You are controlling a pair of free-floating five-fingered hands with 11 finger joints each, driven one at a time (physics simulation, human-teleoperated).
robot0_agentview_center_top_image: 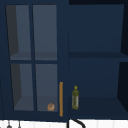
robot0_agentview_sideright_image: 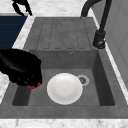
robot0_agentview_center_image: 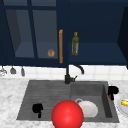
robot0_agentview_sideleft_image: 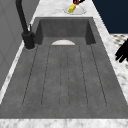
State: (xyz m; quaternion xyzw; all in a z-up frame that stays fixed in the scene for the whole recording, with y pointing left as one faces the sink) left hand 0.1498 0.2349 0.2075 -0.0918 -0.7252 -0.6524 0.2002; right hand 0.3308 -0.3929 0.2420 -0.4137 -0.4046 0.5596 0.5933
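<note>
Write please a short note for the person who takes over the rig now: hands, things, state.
Left hand: open, in the air over the draining board's front, holding nothing.
Right hand: at the basin's right edge, curled on a small red thing, not yet set down.
White plate lies in the basin.
Yellow food lies on the counter plate, beside the right hand.
Bottle stands on the cabinet shelf.

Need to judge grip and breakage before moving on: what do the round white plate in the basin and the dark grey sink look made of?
The round white plate looks like glazed ceramic: uniform white with a soft sheen, though it could be plastic. The dark grey sink looks like matte stone or composite: mottled, without gloss, with moulded drainer grooves. The right hand hangs at the basin's edge.
</note>
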